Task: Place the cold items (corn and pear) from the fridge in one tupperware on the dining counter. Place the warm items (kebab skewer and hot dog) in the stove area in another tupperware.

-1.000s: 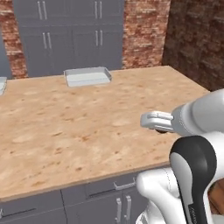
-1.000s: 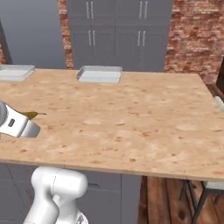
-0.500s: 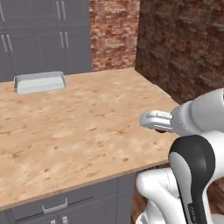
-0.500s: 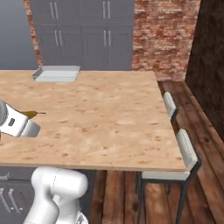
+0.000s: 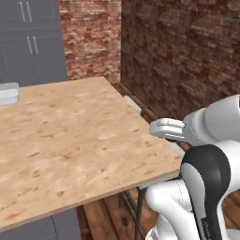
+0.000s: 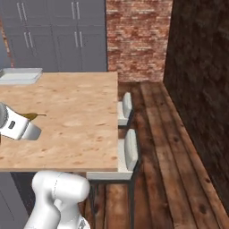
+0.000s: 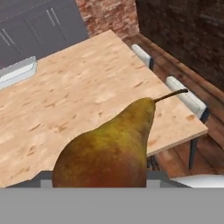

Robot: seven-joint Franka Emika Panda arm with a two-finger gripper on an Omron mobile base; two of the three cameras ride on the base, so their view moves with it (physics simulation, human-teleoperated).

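My gripper (image 7: 100, 180) is shut on the pear (image 7: 109, 148), a brown-green fruit with reddish flush and a thin stem, held above the near part of the dining counter (image 7: 87, 87). From the right base view the pear (image 6: 30, 116) pokes out past the white hand, stem pointing right. The hand (image 5: 165, 129) hangs well left of the counter's right front corner (image 5: 154, 164). One pale tupperware (image 7: 17, 71) rests at the counter's far left edge (image 6: 20, 76), well away from the gripper. The corn, fridge, kebab skewer and hot dog are out of view.
Two pale cushioned stools (image 6: 127, 105) (image 6: 132, 151) stand along the counter's right side. Beyond them lie a dark wood floor (image 6: 165, 147) and brick walls (image 5: 187, 56). Dark grey cabinets (image 6: 58, 36) line the back.
The whole scene has slid left in both base views, so the camera has swung right; stools, floor and brick wall came into view. The pear stays gripped.
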